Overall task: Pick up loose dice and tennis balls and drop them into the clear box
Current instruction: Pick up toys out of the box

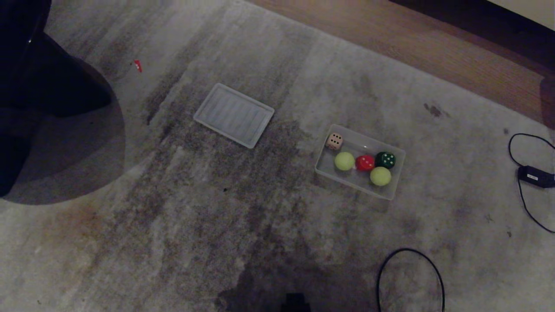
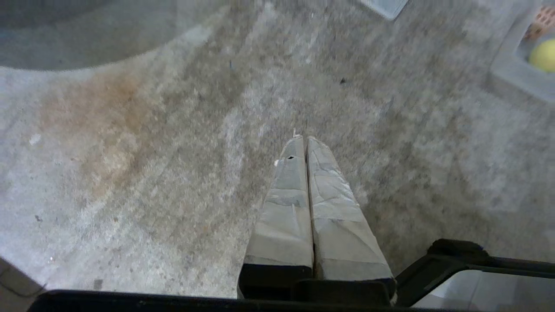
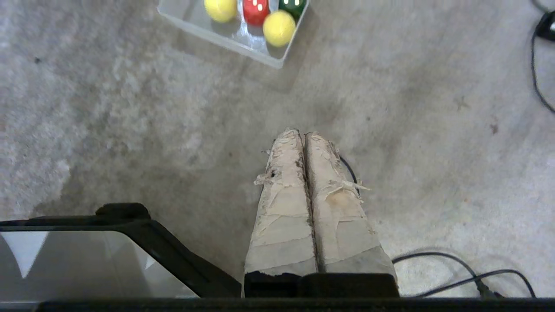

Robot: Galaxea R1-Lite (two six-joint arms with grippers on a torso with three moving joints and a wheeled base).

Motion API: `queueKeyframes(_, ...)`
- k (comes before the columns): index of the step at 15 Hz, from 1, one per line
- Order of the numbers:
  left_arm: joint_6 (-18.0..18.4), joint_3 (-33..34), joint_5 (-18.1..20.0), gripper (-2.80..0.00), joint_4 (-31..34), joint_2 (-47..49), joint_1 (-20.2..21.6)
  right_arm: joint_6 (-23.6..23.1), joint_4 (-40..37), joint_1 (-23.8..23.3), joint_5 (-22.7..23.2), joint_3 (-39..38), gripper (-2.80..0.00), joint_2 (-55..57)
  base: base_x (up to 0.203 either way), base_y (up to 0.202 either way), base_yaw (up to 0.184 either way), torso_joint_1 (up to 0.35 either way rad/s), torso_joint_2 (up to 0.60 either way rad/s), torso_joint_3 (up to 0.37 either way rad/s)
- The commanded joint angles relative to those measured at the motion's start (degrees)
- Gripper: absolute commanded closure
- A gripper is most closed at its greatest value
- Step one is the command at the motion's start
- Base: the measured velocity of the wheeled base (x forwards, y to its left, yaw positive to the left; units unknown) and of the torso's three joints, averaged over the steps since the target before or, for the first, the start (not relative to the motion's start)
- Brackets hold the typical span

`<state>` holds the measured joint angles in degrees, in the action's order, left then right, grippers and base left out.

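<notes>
While dice [image 1: 365, 162] fill the clear box [image 1: 392, 190] (carpeted floor).

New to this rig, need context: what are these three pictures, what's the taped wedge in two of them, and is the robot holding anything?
One picture looks down from the robot's head; the other two come from cameras on its wrists. The taped wedges are the closed fingers of the left gripper and right gripper, both hanging over the carpet and holding nothing. On the carpet sits the clear box containing a beige die, red die, dark green die and two tennis balls. Its lid lies apart, to the left. Black cables lie at the right.
</notes>
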<state>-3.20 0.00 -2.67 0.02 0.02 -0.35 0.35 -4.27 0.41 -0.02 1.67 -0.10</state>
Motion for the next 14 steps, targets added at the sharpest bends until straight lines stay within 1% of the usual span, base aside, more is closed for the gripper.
queueKeyframes(1, -0.14, 0.09, -0.05, 0.00, -0.02, 0.06, 0.00, 0.00, -0.04, 0.02, 0.02, 0.00, 0.00, 0.10, 0.000, 0.000, 0.000, 0.003, 0.01, 0.193)
queueKeyframes(14, -0.22, 0.09, -0.14, 0.00, -0.02, 0.06, 0.00, 0.09, -0.04, 0.02, 0.02, 0.00, 0.00, 0.19, 0.000, 0.000, 0.000, 0.001, 0.00, 0.202)
